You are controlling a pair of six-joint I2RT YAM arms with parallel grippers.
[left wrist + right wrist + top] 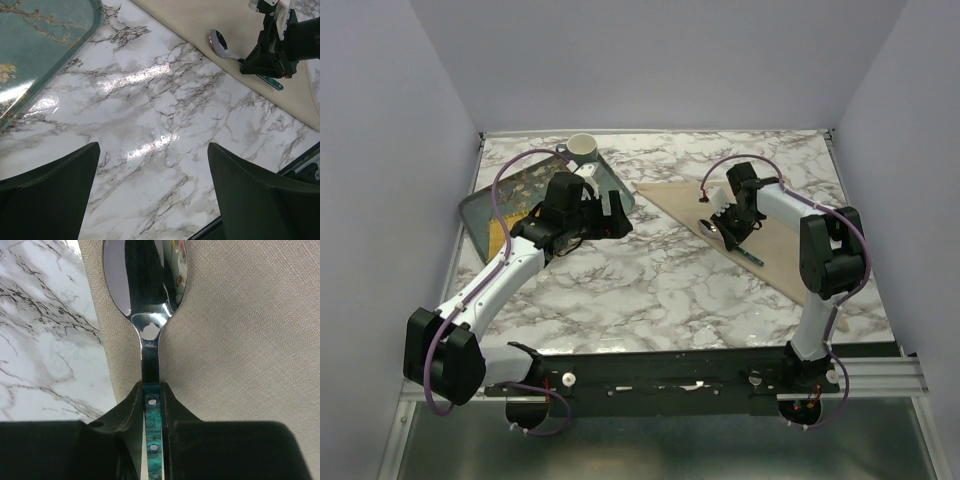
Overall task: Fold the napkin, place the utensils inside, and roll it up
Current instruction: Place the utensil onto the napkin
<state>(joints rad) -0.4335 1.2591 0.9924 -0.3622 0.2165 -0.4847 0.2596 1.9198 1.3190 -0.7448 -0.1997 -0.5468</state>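
The beige napkin point(778, 248) lies folded into a triangle on the right of the marble desk point(640, 290). The spoon point(145, 280) rests on it close to one edge. The right end effector point(151, 388) flanks the teal handle narrowly; whether it pinches the handle I cannot tell. The left end effector point(152, 148) hovers wide open and empty above the desk, near the floral tray point(40, 40).

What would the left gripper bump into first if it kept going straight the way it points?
Probably the bare marble table, in the gap between the tray and the napkin. The left gripper tilts down toward it; depth is hard to judge.
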